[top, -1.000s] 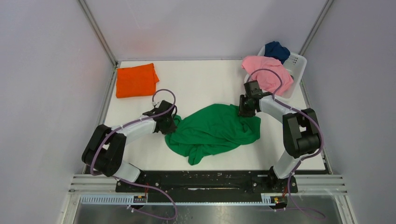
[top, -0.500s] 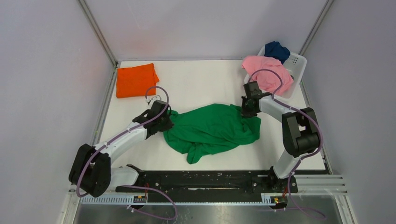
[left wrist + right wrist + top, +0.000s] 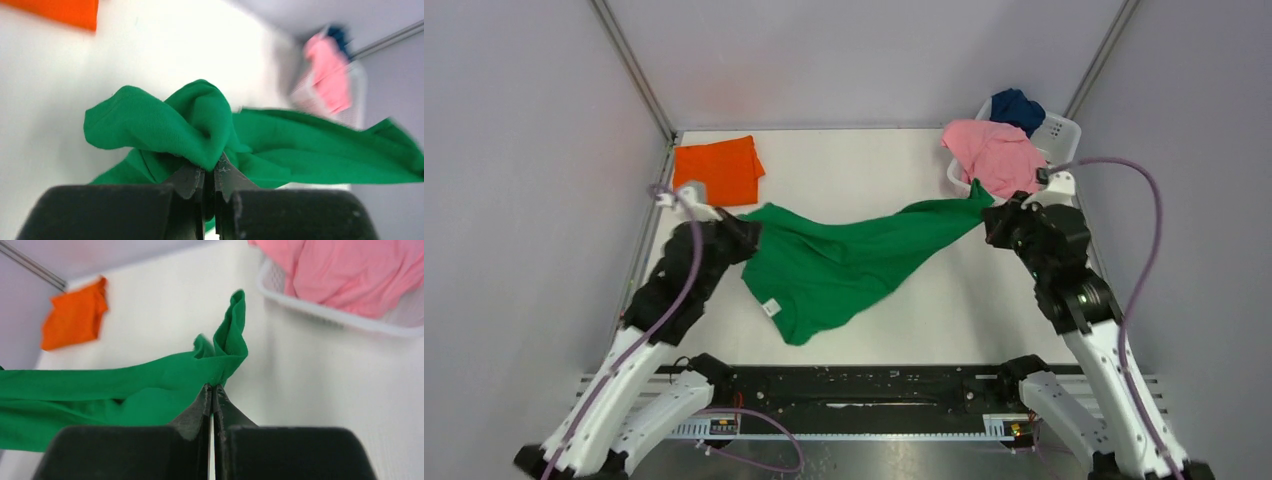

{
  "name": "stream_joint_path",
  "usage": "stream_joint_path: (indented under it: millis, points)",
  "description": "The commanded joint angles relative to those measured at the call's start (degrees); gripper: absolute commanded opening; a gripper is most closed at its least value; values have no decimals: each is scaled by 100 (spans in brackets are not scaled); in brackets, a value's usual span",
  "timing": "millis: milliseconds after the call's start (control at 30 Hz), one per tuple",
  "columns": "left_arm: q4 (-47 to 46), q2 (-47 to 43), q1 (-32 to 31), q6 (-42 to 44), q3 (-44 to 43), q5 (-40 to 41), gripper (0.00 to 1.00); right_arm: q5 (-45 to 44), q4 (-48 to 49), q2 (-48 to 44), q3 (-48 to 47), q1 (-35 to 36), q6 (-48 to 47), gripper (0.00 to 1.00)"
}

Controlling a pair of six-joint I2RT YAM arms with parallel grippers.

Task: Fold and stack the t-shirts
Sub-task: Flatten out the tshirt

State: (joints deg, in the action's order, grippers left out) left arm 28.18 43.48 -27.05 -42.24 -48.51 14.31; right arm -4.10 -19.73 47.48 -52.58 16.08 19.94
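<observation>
Green t-shirt [image 3: 834, 265] strung mid frame between arms, middle sagging toward worktop [image 3: 864, 170]. Left pincer [image 3: 209, 172] clenched on bunched edge; right pincer [image 3: 212, 390] clenched on opposite end. Orange t-shirt [image 3: 716, 170] folded, upper left. Pink t-shirt [image 3: 994, 155] and navy t-shirt [image 3: 1016, 105] unfolded in basket [image 3: 1064, 135], upper right. Roughly one of four done; no stack yet.

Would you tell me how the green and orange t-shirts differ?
The green t-shirt is unfolded, stretched between the left gripper and right gripper; the orange t-shirt lies folded and untouched on the table. The green one spreads wider than the orange. Both are plain.
</observation>
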Motion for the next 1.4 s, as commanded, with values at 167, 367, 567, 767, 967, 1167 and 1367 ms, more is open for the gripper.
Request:
stream_joint_path:
  millis: [167, 367, 567, 767, 967, 1167, 1367]
  points:
    - [257, -2253, 4, 417, -1340, 887, 0, -493, -1223, -2029, -1541, 32, -131, 0]
    - [-190, -2513, -2, 741, -1592, 1289, 0, -718, -1807, -2117, -2255, 29, -116, 0]
    - [-391, -874, 3, 1199, -2029, 2003, 0, -1214, -1933, -1728, -1952, 27, 18, 0]
    - [-741, 1925, 773, 1591, -2466, 1797, 1, -1752, -1815, -667, -941, 19, 315, 0]
    - [-784, 5348, 1788, 1414, -4230, -363, 48, -729, -892, 1304, -31, -170, 662, 24]
    - [179, 6385, 1762, 1307, -5403, -1172, 99, -880, -1117, 2639, -677, -315, 786, 98]
    - [-136, 4577, 1411, 1095, -3146, -1379, 99, -1226, -910, 1908, -28, -406, 999, 99]
